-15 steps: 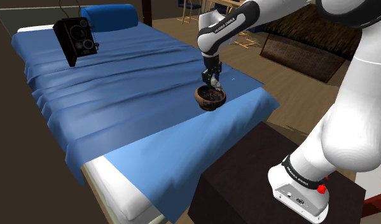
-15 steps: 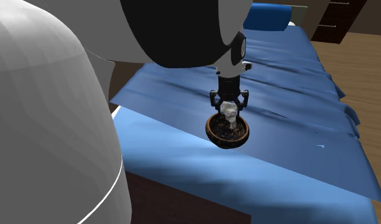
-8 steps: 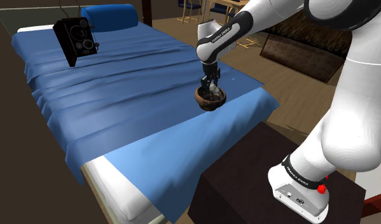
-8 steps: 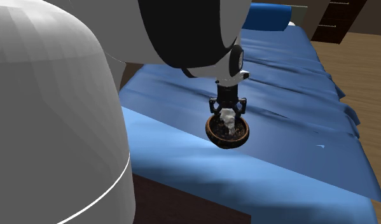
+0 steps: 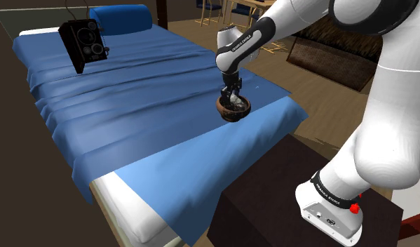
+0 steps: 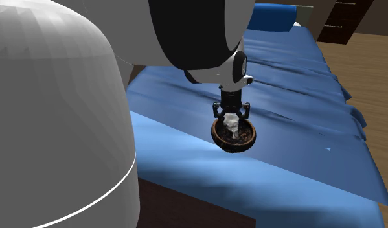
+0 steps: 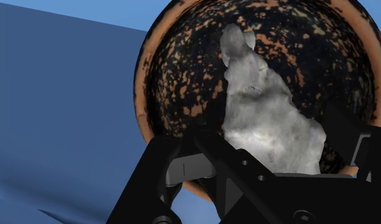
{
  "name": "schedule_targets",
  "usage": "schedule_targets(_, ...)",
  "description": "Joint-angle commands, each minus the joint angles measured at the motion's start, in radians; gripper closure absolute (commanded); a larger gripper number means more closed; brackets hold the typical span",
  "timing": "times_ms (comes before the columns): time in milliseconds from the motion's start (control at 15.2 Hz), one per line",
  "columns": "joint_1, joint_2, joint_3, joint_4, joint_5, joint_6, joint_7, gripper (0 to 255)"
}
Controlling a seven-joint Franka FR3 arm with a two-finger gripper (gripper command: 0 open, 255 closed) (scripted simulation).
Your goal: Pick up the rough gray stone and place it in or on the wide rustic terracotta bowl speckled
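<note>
Stone (image 7: 262,95): rough, pale grey, mottled, narrow, standing upright inside the bowl (image 7: 142,95). The bowl has an orange rim and a dark, orange-speckled inside, and sits on the blue bedsheet (image 5: 131,105). Gripper (image 7: 278,145) points straight down into the bowl, its jaws clasping the stone's upper end. Arm (image 5: 245,43) slants down from the shoulder view's right.

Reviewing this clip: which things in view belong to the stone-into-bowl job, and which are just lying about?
Part of the job:
gray stone, held down inside the bowl
speckled terracotta bowl, sitting on the bed
gripper, closed on the stone

Just lying about:
black boxy camera, at the bed's far end
blue pillow, beside it
brown rug, on the floor
</note>
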Motion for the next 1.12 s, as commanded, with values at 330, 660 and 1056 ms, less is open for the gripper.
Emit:
schedule_targets(330,0.000,0.000,0.000,-0.001,0.000,0.000,0.000,0)
schedule_targets(660,0.016,-0.057,0.001,0.058,-0.005,-0.118,0.004,0)
schedule_targets(1056,0.016,-0.057,0.001,0.058,-0.005,-0.118,0.004,0)
